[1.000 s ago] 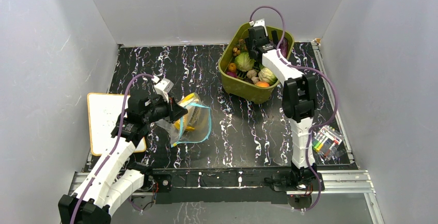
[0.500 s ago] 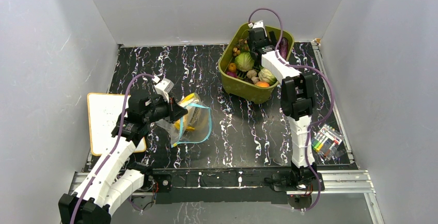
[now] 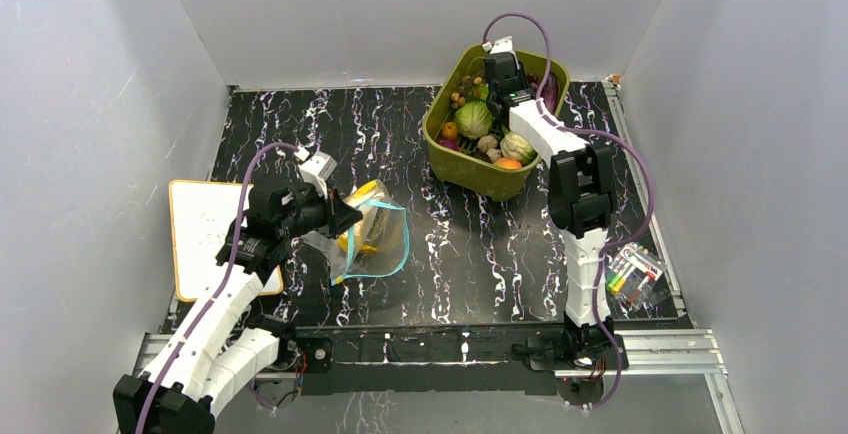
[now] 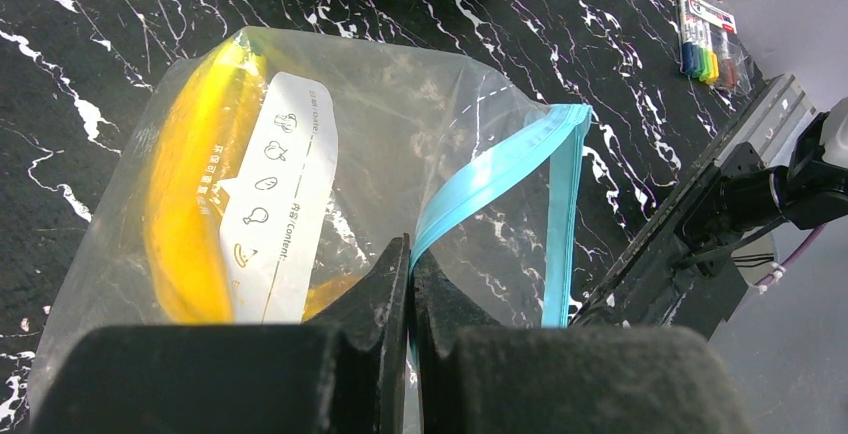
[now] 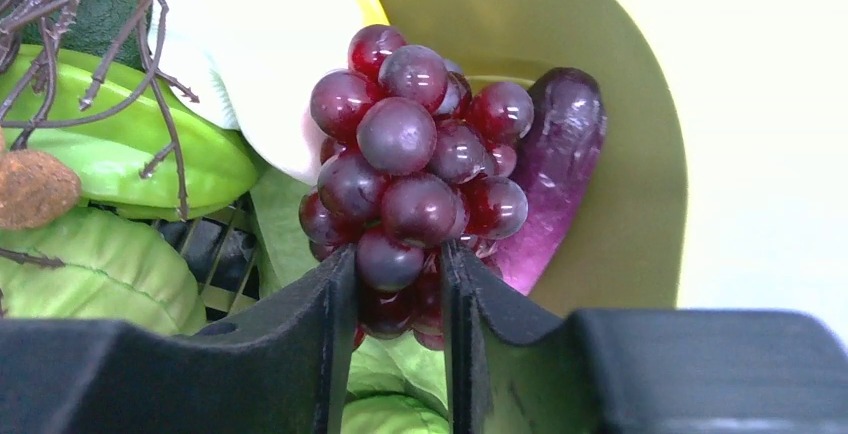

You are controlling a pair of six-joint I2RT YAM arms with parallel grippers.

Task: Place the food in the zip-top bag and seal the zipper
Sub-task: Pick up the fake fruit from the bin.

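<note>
The clear zip-top bag (image 3: 375,239) lies left of centre on the black table with its mouth held open and a yellow banana (image 4: 185,204) inside. My left gripper (image 4: 410,254) is shut on the bag's light blue zipper (image 4: 490,174) at the near lip. My right gripper (image 5: 398,264) reaches down into the olive-green tub (image 3: 470,169) at the back. Its two pads press on either side of a dark red bunch of grapes (image 5: 410,154). A purple eggplant (image 5: 555,174) lies against the tub wall just right of the grapes.
The tub also holds a green cabbage (image 3: 472,119), mushrooms (image 3: 488,144) and an orange piece (image 3: 508,163). A white board (image 3: 205,234) lies at the left table edge. A pack of markers (image 3: 632,276) sits at the near right. Grey walls enclose the table.
My right gripper's jaws have closed from wide open onto the grapes, and its wrist has shifted slightly over the tub. The left arm and the bag have not moved.
</note>
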